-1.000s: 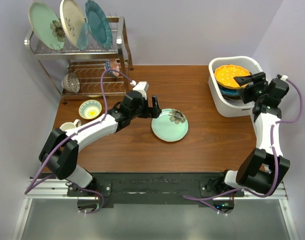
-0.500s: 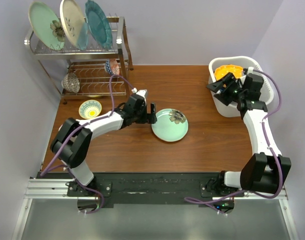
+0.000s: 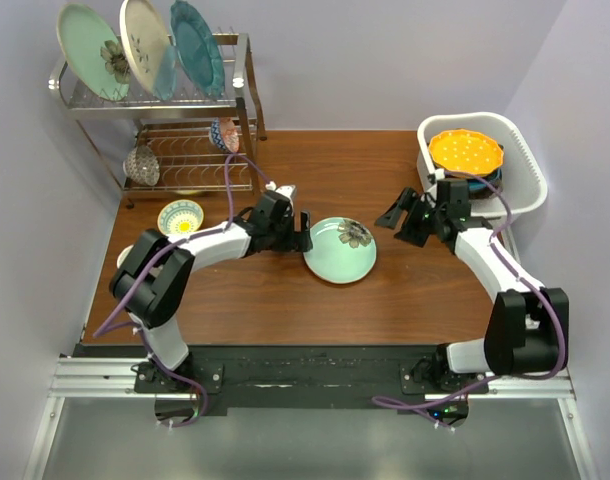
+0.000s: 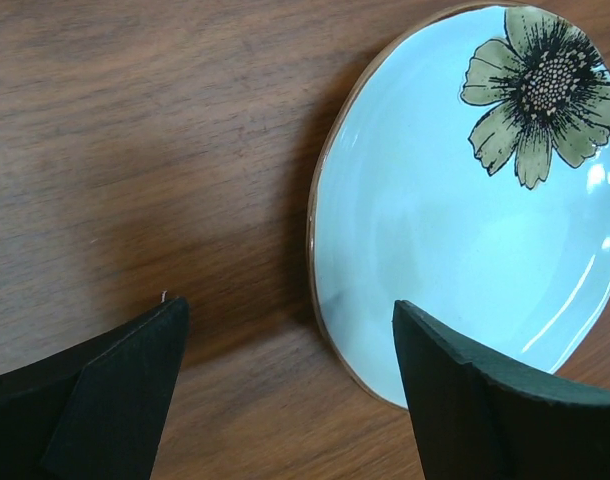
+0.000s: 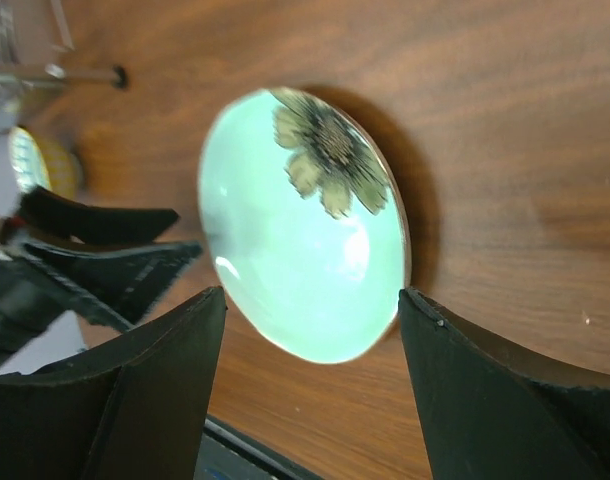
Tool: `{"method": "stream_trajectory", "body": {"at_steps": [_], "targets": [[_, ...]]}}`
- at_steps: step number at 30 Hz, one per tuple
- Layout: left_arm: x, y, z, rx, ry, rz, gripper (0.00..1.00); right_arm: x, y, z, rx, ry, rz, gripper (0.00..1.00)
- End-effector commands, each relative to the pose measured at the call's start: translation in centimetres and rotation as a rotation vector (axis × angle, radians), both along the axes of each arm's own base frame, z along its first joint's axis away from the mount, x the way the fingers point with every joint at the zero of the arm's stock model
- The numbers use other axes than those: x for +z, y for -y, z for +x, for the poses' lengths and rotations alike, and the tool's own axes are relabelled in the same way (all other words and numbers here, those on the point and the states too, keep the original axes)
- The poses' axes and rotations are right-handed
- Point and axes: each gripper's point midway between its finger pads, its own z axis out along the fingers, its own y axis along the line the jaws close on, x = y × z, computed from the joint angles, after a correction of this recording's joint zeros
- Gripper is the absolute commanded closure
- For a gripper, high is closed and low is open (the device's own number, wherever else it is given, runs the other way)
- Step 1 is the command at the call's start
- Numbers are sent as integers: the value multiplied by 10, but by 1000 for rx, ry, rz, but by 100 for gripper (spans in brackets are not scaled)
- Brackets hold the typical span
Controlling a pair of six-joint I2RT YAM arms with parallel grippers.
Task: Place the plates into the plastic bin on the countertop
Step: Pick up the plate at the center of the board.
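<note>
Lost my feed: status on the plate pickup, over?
Left gripper open at edge of flowered plate. Right gripper open, empty, facing it. Plate flat on table. Nothing blocking.

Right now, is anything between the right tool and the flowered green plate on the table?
Nothing visible: only bare table lies between the open right tool and the flowered green plate. The left tool sits at the plate's opposite rim.

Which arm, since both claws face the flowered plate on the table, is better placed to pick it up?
Left, probably: the left claw is open at the flowered plate, whose rim lines up between its fingers, while the right claw, also open, stands apart from it.
</note>
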Motion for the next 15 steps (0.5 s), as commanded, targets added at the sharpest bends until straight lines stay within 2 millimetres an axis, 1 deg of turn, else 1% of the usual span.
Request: {"method": "stream_trajectory", "body": {"at_steps": [1, 2, 3, 6, 9, 10, 11, 12, 14, 15], "targets": [[12, 17, 15, -40, 49, -66, 15, -23, 1, -2, 11, 5, -41, 27], [9, 18, 14, -45, 41, -70, 18, -30, 1, -4, 14, -8, -43, 27], [8, 19, 14, -48, 41, -76, 24, -36, 0, -7, 17, -18, -45, 27], [1, 21, 13, -47, 20, -80, 35, -49, 1, -12, 17, -39, -55, 27], [-6, 24, 13, -53, -1, -83, 39, -63, 0, -17, 22, -58, -53, 28], [-10, 24, 12, -55, -10, -80, 40, -65, -1, -18, 21, -62, -47, 28], [-11, 25, 12, -56, -13, -82, 40, -68, -2, -19, 25, -67, -43, 28], [-7, 29, 17, -58, 9, -100, 42, -75, -3, -21, 28, -76, -38, 29], [-11, 29, 16, -59, 4, -102, 43, -82, -5, -22, 29, -86, -24, 30], [-12, 30, 17, -60, 2, -103, 43, -89, -8, -24, 37, -94, -10, 30]]}}
